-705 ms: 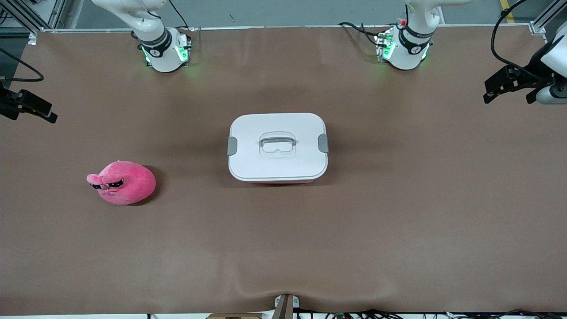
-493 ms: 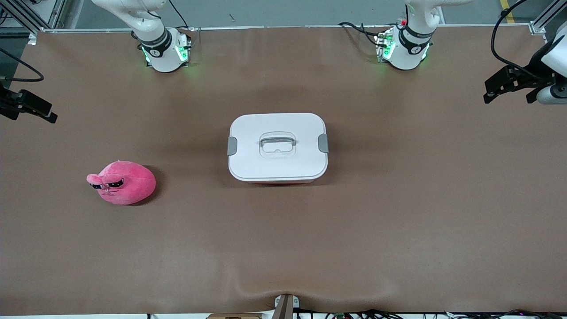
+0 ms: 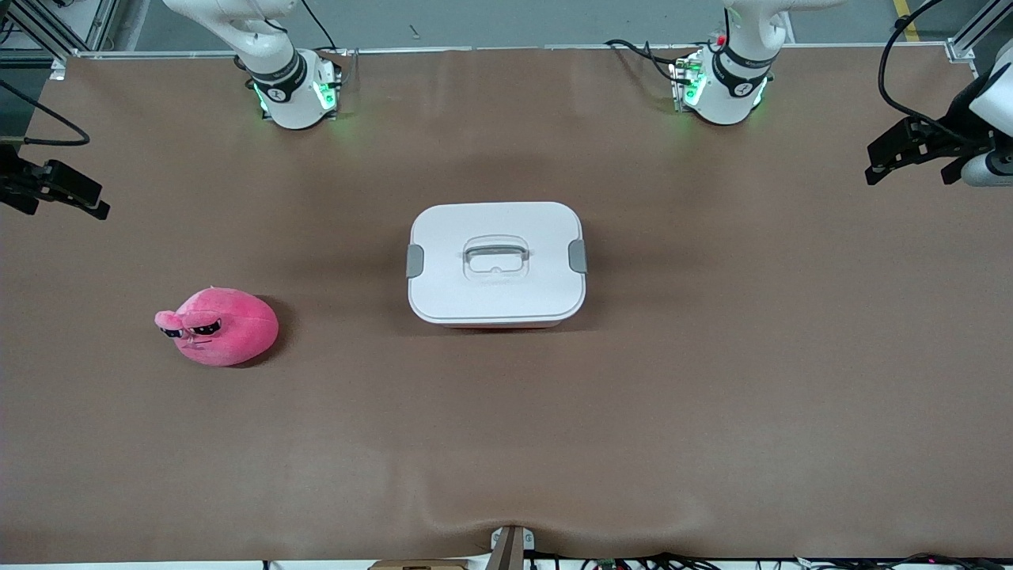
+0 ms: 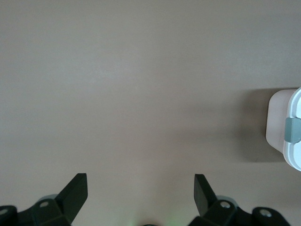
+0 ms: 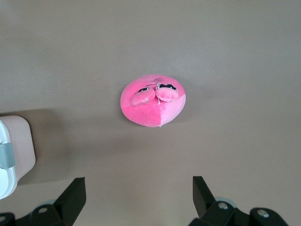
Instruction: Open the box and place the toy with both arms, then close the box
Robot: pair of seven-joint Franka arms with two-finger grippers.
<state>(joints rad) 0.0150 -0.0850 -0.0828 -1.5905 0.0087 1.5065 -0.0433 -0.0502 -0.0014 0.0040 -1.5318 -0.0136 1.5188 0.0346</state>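
The box [image 3: 496,264] sits shut at the table's middle, white lid on, grey clips at both ends, recessed handle on top. One clipped end of the box shows in the left wrist view [image 4: 288,129] and in the right wrist view [image 5: 13,153]. The hot-pink toy [image 3: 221,325] lies on the table toward the right arm's end, nearer the front camera than the box; it also shows in the right wrist view [image 5: 153,100]. My left gripper [image 3: 910,158] is open and empty, up over the left arm's end of the table. My right gripper [image 3: 59,194] is open and empty, up over the right arm's end.
The brown table cover [image 3: 506,443] has a small wrinkle at the edge nearest the front camera. Both arm bases [image 3: 297,91] stand with green lights at the edge farthest from the front camera. A small mount [image 3: 510,546] sits at the near edge.
My right gripper has shifted slightly toward the table's middle. My left gripper has barely moved. The box and the toy have not moved.
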